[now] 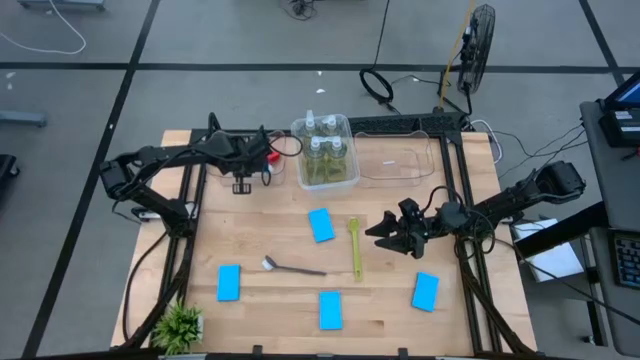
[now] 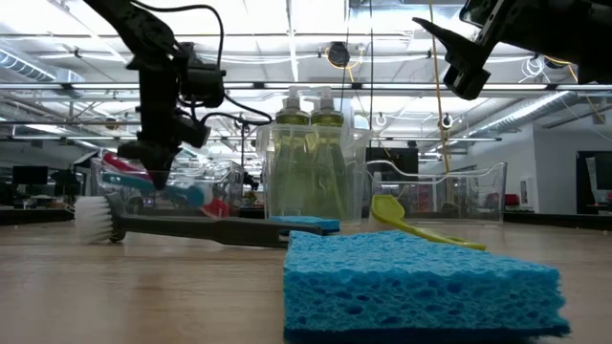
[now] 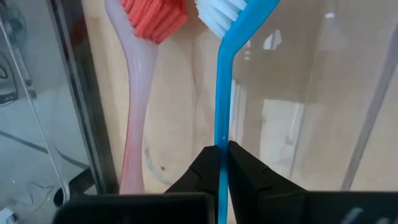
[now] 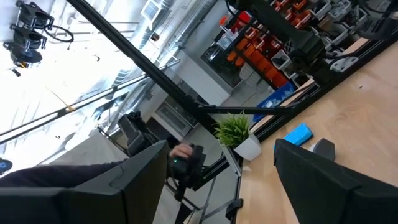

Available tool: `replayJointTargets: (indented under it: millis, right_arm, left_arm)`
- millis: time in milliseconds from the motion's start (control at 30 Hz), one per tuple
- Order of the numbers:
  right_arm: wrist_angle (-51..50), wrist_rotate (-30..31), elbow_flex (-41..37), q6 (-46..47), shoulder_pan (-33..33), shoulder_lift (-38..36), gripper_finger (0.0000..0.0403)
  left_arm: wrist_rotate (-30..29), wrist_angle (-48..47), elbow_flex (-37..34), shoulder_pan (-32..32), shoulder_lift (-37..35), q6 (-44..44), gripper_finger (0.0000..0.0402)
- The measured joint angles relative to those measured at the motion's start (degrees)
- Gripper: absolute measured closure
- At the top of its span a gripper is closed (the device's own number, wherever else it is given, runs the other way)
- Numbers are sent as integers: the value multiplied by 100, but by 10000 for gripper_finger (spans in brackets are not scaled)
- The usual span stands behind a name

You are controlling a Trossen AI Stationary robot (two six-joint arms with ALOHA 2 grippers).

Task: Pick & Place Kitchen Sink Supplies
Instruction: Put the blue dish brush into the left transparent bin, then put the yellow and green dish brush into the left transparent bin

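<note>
High view: your left gripper sits over the left bin; four sponges and four bottles count. Left wrist: fingers clamp the blue brush beside the red brush; lower it fully, then release. Right gripper hangs open, empty.

blue brush, red brush, bright-blue sponges, yellow-green spoon.

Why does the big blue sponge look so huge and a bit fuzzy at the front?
In the low view, the flat bright-blue rectangular sponge lies nearest the camera, so it looms large and its front edge blurs; ceiling lights glare behind. In the high view, the same sponges look small and sharp.
</note>
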Motion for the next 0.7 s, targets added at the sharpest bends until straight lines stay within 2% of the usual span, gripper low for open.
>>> replayJointTargets:
  millis: [133, 267, 533, 700]
  right_arm:
    - [0, 0, 0, 0, 0, 0, 124]
    - [0, 0, 0, 0, 0, 0, 124]
    - [0, 0, 0, 0, 0, 0, 124]
    - [1, -2, 0, 1, 0, 0, 124]
  left_arm:
    - [33, 28, -67, 0, 0, -7, 385]
    - [308, 198, -67, 0, 0, -6, 390]
    - [462, 551, -67, 19, 0, -4, 341]
    - [744, 536, -67, 111, 2, -17, 331]
